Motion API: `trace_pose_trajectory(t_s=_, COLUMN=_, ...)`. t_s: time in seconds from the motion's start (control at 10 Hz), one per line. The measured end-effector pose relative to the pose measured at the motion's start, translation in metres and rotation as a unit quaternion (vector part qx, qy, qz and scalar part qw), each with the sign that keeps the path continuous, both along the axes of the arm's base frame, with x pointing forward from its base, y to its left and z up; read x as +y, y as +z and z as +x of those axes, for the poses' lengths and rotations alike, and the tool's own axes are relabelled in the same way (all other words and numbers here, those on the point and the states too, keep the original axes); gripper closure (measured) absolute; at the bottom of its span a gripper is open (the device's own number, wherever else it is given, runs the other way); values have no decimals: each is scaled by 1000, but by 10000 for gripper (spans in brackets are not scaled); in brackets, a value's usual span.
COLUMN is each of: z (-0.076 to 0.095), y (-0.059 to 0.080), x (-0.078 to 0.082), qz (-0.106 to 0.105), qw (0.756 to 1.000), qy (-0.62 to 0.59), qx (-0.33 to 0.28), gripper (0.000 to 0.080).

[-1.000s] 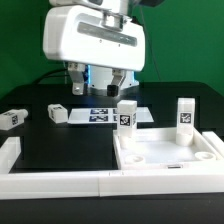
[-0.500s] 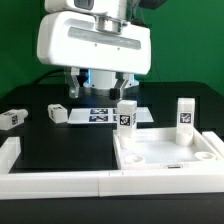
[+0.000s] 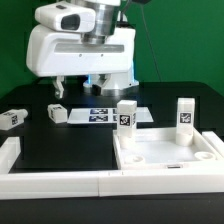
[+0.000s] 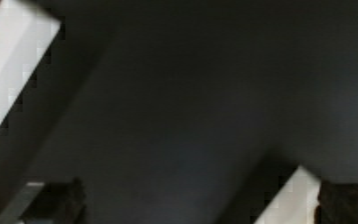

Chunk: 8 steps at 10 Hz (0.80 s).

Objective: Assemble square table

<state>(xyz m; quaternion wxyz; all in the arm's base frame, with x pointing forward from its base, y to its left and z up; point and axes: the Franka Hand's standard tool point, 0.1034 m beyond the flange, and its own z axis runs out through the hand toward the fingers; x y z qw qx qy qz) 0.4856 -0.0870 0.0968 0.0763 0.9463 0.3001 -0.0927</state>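
Note:
The square table's white slab lies at the front on the exterior view's right, rim up. Two white tagged legs stand upright at its far corners, one at the left corner and one at the right. A third leg lies on the black table behind it to the left, and another lies at the far left edge. My gripper hangs open above the back of the table, over the lying leg and the marker board, holding nothing. In the wrist view the gripper shows dark tabletop and a white edge between its fingers.
Long white border rails run along the front and the left side of the black table. A green wall stands behind. In the wrist view a white strip crosses one side, and a white edge shows by one finger.
The hand has swung toward the exterior view's left and come down a little. The jaws stay open, and no part has moved.

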Motion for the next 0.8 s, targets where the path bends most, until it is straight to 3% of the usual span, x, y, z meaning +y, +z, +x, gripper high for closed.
trace_pose_trajectory(t_s=0.5, z=-8, y=-8, x=18, qz=-64, qw=985, qy=-16, qx=158, gripper=151)
trace_pose_trajectory(t_s=0.6, z=-34, y=-14, x=8, qz=-80, qw=976, qy=-18, qx=203, gripper=151)
trace_pose_trajectory(t_s=0.8, z=-85, y=-28, x=-19, qz=-92, qw=962, qy=-29, qx=256, gripper=151)
